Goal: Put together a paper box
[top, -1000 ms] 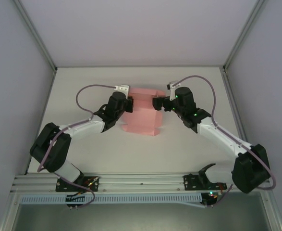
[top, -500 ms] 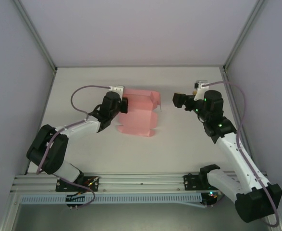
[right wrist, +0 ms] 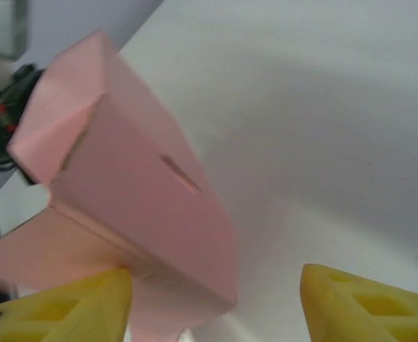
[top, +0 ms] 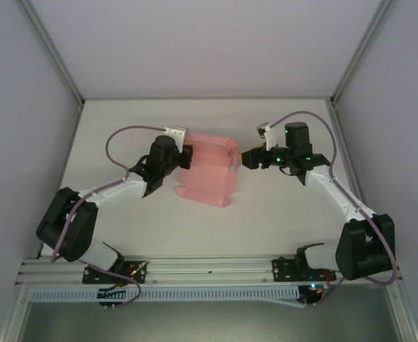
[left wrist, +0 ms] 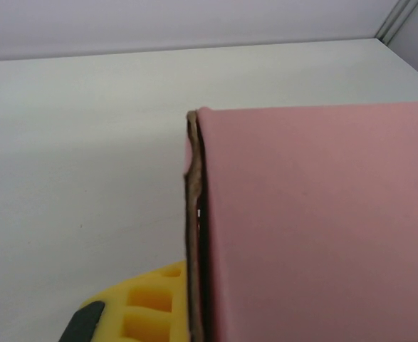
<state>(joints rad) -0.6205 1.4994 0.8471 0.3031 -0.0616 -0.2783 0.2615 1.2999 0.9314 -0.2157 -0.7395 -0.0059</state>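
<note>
One paper box, left hand, right hand

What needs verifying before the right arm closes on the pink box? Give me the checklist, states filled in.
1. Hold: left jaws shut on the left edge of the paper box: ok.
2. Opening: right jaws open, yellow pads well apart: ok.
3. Centring: box midway between the right pads: not ok; in the right wrist view it lies over by one pad.
4. Clearance: right pads free of the box: cannot tell.
5. Side slit visible, nothing tucked in it: ok.
6. Far end flaps closed: cannot tell.
</note>
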